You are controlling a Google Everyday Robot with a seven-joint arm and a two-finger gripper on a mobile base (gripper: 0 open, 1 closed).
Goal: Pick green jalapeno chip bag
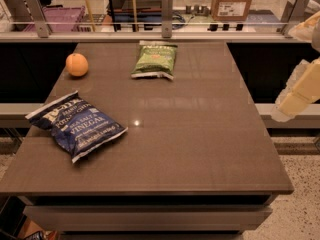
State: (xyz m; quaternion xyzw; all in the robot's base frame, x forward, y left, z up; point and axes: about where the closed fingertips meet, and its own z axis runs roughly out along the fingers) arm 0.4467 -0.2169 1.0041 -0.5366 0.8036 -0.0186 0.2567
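The green jalapeno chip bag (155, 60) lies flat at the far middle of the brown table (190, 149), with pale sealed ends and a reddish mark at its centre. My gripper (291, 103) is a pale cream shape at the right edge of the view. It hangs beyond the table's right side, far from the bag, and holds nothing that I can see.
A dark blue bag lettered "VINEGAR" (77, 124) lies at the near left. A round orange fruit (77, 64) sits at the far left. A glass rail with metal posts (167, 9) runs along the table's far edge. A cardboard box (231, 1) stands behind it.
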